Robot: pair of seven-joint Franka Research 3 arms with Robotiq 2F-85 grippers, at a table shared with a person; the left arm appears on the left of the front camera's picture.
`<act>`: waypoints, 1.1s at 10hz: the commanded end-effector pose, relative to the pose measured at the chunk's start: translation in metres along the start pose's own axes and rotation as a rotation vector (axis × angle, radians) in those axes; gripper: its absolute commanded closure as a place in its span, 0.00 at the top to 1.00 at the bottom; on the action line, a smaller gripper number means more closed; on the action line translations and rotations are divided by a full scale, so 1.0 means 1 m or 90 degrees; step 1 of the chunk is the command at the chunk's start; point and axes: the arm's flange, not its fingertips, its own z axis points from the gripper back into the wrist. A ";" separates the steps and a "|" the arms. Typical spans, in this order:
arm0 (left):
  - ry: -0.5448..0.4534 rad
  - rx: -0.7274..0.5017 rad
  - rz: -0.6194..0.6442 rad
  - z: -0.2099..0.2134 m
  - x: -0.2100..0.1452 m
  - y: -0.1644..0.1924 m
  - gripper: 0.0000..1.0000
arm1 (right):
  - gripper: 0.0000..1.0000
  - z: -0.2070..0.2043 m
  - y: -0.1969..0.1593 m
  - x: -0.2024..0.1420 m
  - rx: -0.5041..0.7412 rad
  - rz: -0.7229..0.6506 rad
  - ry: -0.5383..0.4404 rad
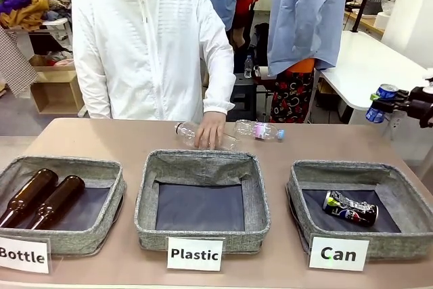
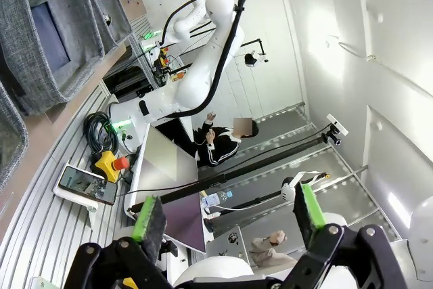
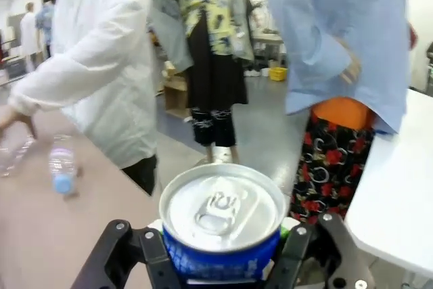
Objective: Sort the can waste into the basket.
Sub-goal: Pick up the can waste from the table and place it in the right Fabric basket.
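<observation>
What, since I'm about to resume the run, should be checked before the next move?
1. The blue can sits between the fingers of the right gripper: ok.
2. Grip firm enough to carry: cannot tell.
3. The Can basket has bare floor beside the black can: ok.
4. The person's hand is away from that basket, on a clear bottle: ok.
5. The left gripper is open, holding nothing: ok.

This is a robotics lab. A white robot arm point(image 2: 210, 25) stands by a counter point(image 1: 101, 140) set with printed label cards point(image 1: 195, 254). Coiled cables point(image 2: 98, 130) and a red stop button point(image 2: 120, 163) sit alongside.
</observation>
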 end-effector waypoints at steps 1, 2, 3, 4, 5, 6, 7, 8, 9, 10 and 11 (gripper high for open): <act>0.002 -0.007 -0.016 0.000 -0.001 -0.002 1.00 | 0.00 0.023 0.043 0.045 0.097 0.005 0.047; 0.002 -0.007 -0.016 0.000 -0.001 -0.002 1.00 | 0.00 0.028 0.064 0.061 0.135 0.021 0.092; 0.002 -0.007 -0.016 0.000 -0.001 -0.002 1.00 | 0.00 0.030 0.089 0.073 0.191 0.024 0.143; 0.002 -0.007 -0.016 0.000 -0.001 -0.002 1.00 | 0.00 0.034 0.115 0.084 0.242 0.026 0.190; 0.002 -0.007 -0.016 0.000 -0.001 -0.002 1.00 | 0.00 0.038 0.150 0.092 0.292 0.068 0.256; 0.002 -0.007 -0.016 0.000 -0.001 -0.002 1.00 | 0.00 0.042 0.184 0.097 0.355 0.086 0.320; 0.002 -0.007 -0.016 0.000 -0.001 -0.002 1.00 | 0.00 0.048 0.213 0.102 0.415 0.097 0.363; 0.002 -0.007 -0.016 0.000 -0.001 -0.002 1.00 | 0.00 0.054 0.237 0.106 0.451 0.100 0.400; 0.002 -0.007 -0.016 0.000 -0.001 -0.002 1.00 | 0.00 0.063 0.257 0.104 0.472 0.108 0.433; 0.002 -0.007 -0.016 0.000 -0.001 -0.002 1.00 | 0.00 0.066 0.265 0.100 0.484 0.115 0.446; 0.002 -0.007 -0.016 0.000 -0.001 -0.002 1.00 | 0.00 0.068 0.263 0.098 0.477 0.123 0.452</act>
